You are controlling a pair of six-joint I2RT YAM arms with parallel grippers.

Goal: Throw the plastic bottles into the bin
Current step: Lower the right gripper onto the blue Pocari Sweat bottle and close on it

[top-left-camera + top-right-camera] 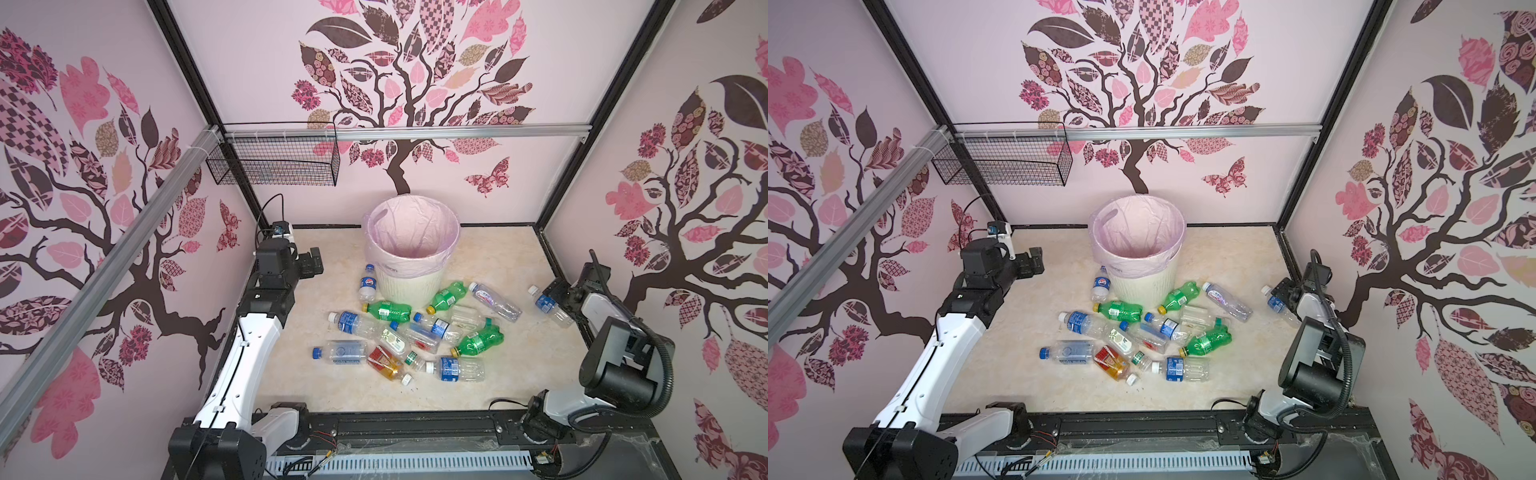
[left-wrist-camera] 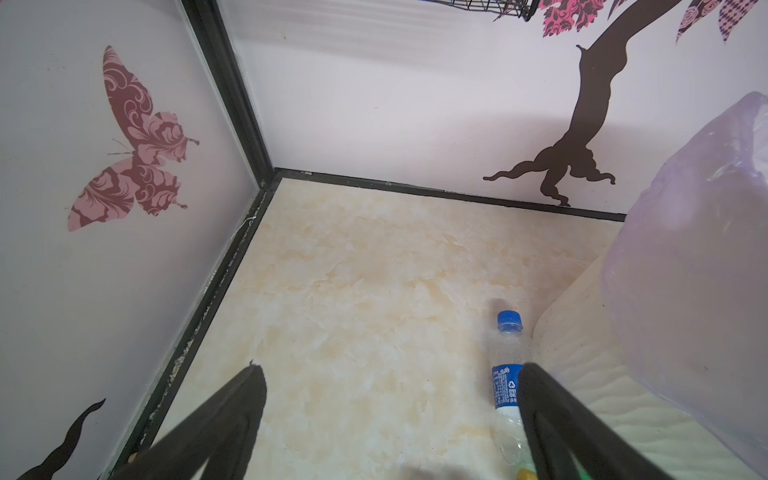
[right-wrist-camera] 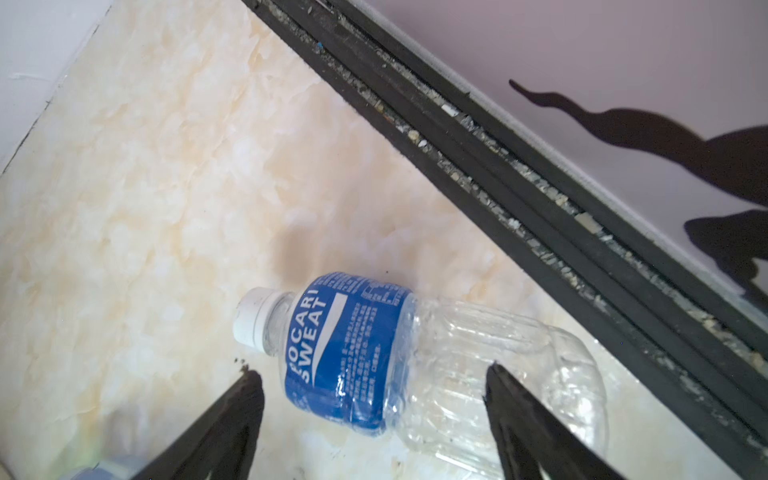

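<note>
The bin (image 1: 409, 289) (image 1: 1142, 289), cream and ribbed with a pale pink bag, stands at the back middle in both top views. Several plastic bottles (image 1: 415, 332) (image 1: 1142, 332) lie heaped in front of it, clear, green and one amber (image 1: 384, 363). A clear bottle with a blue label (image 3: 345, 353) (image 1: 548, 305) lies apart near the right wall. My right gripper (image 3: 374, 370) (image 1: 559, 291) hangs open just over it, one finger over its clear body and the other out by the cap end. My left gripper (image 2: 391, 366) (image 1: 311, 262) stands open and empty over bare floor left of the bin, beside a blue-capped bottle (image 2: 508, 374) (image 1: 368, 284).
A black wire basket (image 1: 274, 162) hangs on the back wall at the upper left. A black frame rail (image 3: 498, 166) runs along the floor's right edge, close behind the lone bottle. Patterned walls enclose three sides, and a slotted cable duct (image 1: 395, 461) runs along the front.
</note>
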